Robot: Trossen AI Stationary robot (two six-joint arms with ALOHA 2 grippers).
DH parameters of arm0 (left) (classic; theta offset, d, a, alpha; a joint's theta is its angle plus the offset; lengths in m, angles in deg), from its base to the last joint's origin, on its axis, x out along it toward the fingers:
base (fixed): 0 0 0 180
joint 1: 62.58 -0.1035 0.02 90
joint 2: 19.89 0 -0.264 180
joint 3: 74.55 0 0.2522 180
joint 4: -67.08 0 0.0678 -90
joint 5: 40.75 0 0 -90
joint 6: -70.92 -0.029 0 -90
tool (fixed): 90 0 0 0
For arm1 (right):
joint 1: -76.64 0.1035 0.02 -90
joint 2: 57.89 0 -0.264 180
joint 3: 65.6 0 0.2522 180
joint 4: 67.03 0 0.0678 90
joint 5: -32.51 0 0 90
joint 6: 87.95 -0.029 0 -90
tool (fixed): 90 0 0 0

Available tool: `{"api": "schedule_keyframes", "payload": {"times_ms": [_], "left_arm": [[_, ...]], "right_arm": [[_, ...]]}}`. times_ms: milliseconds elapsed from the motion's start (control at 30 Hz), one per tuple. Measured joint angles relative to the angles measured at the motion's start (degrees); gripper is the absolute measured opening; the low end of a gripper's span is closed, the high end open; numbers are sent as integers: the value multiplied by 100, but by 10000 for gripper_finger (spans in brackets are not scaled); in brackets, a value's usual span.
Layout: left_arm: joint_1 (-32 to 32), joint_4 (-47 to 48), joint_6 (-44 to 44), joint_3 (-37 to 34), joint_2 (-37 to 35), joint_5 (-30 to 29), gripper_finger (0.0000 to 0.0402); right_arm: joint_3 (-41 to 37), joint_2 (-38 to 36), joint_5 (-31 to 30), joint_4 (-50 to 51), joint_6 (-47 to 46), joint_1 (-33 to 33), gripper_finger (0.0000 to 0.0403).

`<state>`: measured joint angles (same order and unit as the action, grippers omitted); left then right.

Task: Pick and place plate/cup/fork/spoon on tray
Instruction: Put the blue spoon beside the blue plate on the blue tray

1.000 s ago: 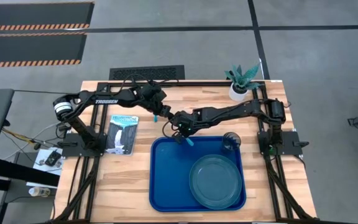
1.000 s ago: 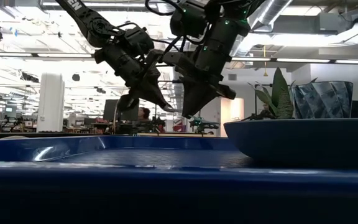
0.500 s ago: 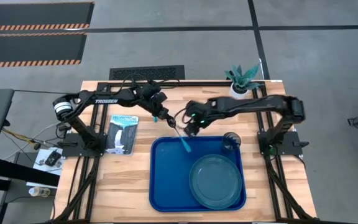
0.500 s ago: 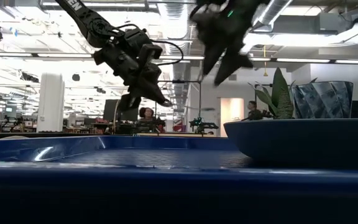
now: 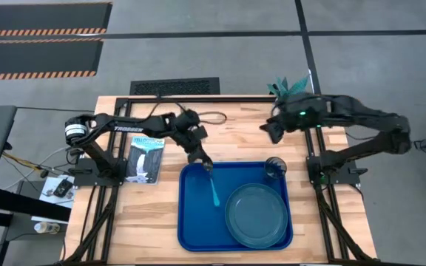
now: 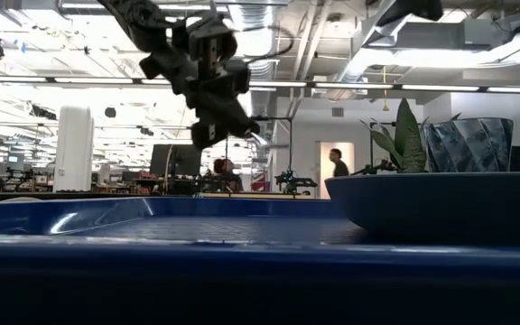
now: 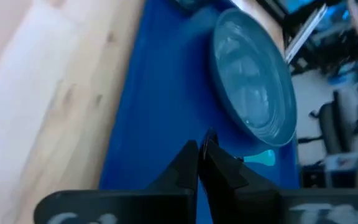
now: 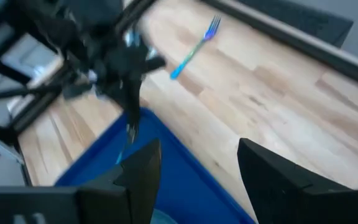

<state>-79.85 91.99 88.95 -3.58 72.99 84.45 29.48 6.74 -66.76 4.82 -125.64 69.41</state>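
Note:
The blue tray (image 5: 197,222) holds the teal plate (image 5: 256,216) at its near right and the dark cup (image 5: 275,168) in its far right corner. The spoon (image 5: 214,191), with its light blue handle, is held in my left gripper above the tray, left of the plate. The fork (image 8: 194,46) lies on the bare wood beyond the left arm, which hides it in the high view. My left gripper (image 5: 206,164) hangs shut above the tray's far left corner. My right gripper (image 8: 194,180) is open and empty, high over the table's far right part.
A white pot with a green plant (image 5: 291,87) stands at the far right, partly under the right arm. A booklet (image 5: 145,157) lies on the wood left of the tray. Bare wood stretches between the tray's far edge and the table's far edge.
My right gripper has opened and let the spoon go over the tray's far left part, then risen and drawn back toward the table's right edge. The spoon now is held in my left gripper above the tray. My left gripper, still shut, has moved toward the near edge, to the tray's far left corner.

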Motion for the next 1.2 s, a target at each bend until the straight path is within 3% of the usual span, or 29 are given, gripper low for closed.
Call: {"api": "schedule_keyframes", "payload": {"times_ms": [300, 567, 900, 1200], "left_arm": [[747, -3, -33, 273, 0, -747, 0], [1216, 158, -147, 281, 63, -751, 0], [1587, 23, 250, 665, 1328, -582, 0], [1636, 334, 213, 979, 1628, -440, 0]], "right_arm": [[0, -552, -126, 72, 169, 5, 232], [-7, -499, -114, 794, 357, 12, 232], [-7, -440, -108, 1183, 487, 14, 232], [-7, -441, -108, 1388, 518, 321, 232]]}}
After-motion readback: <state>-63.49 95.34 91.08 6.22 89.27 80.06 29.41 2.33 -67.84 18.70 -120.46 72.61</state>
